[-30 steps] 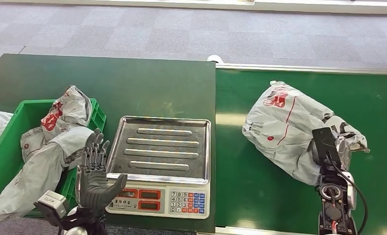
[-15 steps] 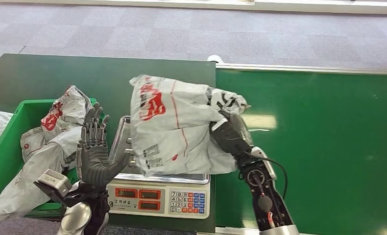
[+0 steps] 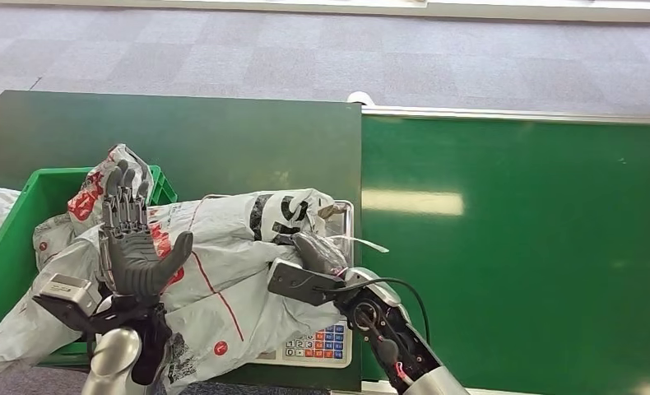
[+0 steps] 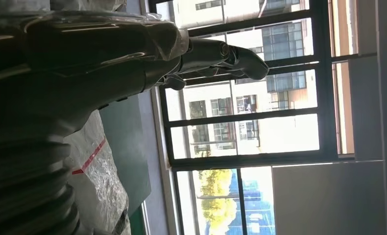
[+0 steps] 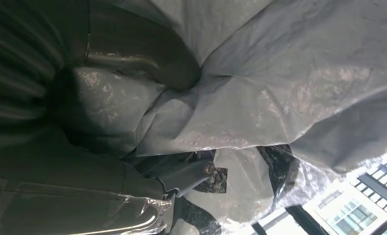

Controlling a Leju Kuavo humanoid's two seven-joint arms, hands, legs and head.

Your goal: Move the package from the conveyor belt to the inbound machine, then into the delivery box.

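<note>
Right hand [image 3: 318, 251] closed around the grey package [image 3: 223, 271], fingers sunk into the plastic film, as seen also from the right wrist view, where the wrinkled film [image 5: 260, 88] presses directly against the thumb and palm. Package lying flat across the scale [image 3: 326, 341], covering the steel tray almost completely, with 1 loose end reaching left over the edge toward the green crate [image 3: 17, 239]. Only the keypad corner of the scale and a strip of tray rim visible at the near right. Left hand [image 3: 132, 247] raised upright just left of the package, palm facing up and back toward the head camera, fingers nearly straight and close together, only the thumb held out, holding nothing; cannot tell if its back touches the film. Inside the green crate, 2 more grey bags [image 3: 99, 193] with red print. Dark green table [image 3: 182, 140] under scale and crate; bare green conveyor belt [image 3: 519, 247] to the right. Grey carpet floor [image 3: 305, 58] at the far side.
</note>
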